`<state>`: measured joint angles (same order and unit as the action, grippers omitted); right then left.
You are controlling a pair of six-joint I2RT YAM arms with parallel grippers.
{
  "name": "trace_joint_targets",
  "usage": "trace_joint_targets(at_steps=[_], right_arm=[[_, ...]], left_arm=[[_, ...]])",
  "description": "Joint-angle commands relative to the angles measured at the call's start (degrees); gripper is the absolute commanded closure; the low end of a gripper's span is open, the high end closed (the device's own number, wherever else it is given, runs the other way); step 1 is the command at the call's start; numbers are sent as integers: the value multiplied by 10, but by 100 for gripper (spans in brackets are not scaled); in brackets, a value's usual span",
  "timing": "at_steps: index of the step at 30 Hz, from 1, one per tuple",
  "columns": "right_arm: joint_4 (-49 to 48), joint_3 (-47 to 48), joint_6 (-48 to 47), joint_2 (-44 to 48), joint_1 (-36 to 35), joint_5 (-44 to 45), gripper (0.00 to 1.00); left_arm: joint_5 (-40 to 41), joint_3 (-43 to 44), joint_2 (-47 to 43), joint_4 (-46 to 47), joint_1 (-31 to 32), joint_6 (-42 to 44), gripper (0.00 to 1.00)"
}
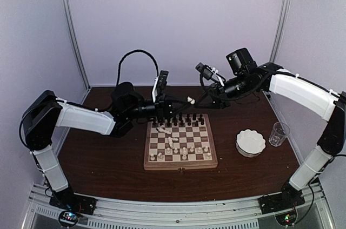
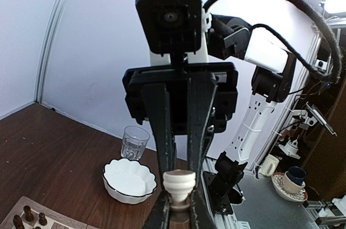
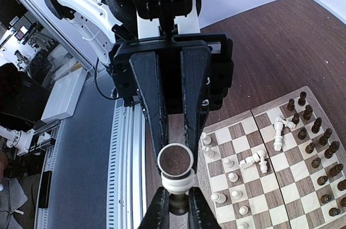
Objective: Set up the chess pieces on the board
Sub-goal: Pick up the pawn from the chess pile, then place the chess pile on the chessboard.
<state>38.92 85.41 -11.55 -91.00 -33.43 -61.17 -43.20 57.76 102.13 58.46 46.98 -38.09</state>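
Here, seen from above, a dark wooden table (image 1: pixel 108 169) carries the whole set-up. The left arm (image 1: pixel 81 118) and the right arm (image 1: pixel 300 91) rise from bases at the near edge, reach inward, and meet tip to tip near the far edge of the board (image 1: pixel 181 164). The board lies flat at the centre of the table, with a light wood border around its checkered squares. To its right, apart from it, stands a white scalloped bowl (image 1: pixel 251 142). Just beside the bowl, further right, is a clear glass (image 1: pixel 278 134).

Dark pieces (image 1: pixel 181 119) stand upright in the two far rows of the board. Cream-white pieces (image 1: pixel 184 153) stand in the near rows, and a few toppled pieces (image 1: pixel 172 142) lie on their sides on the middle squares. One cream-white piece (image 1: pixel 190 100) is off the board, in the air between the two grippers, near the far edge and right of its middle.

The left gripper (image 2: pixel 179 210) is clenched on this piece: in its wrist view both fingers press against the piece's sides. The right gripper (image 3: pixel 175 207) is likewise clenched on the same piece, whose round brown underside faces the right wrist camera. The two pairs of fingers meet end to end, with the piece pinned between them.
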Motion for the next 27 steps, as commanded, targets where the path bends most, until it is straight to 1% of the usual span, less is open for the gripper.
trace_joint_targets(at_steps=[1,4,7,9,11,13,15,19,23,27], right_arm=[[-14,-12,-2,13,7,5,90],[-5,-14,-16,16,12,19,90],[10,-22,-36,20,21,43,90],[22,-31,-60,21,27,79,90],[40,-41,-103,17,28,138,90],[46,-55,-143,4,28,202,90],[46,-70,-175,-15,28,252,90],[47,-70,-195,-91,27,297,90],[72,-40,-198,-164,24,317,90],[66,-29,-195,-198,20,343,90]], left_arm=[[12,15,-16,-13,2,8,92],[25,14,-35,-63,1,24,94],[53,18,-71,-165,1,68,94],[74,31,-98,-262,1,99,95],[92,55,-121,-376,1,129,94],[118,81,-140,-515,1,150,94],[136,99,-157,-604,1,164,94],[171,110,-184,-712,1,154,94],[189,160,-175,-863,1,157,93],[185,192,-167,-941,1,164,94]])
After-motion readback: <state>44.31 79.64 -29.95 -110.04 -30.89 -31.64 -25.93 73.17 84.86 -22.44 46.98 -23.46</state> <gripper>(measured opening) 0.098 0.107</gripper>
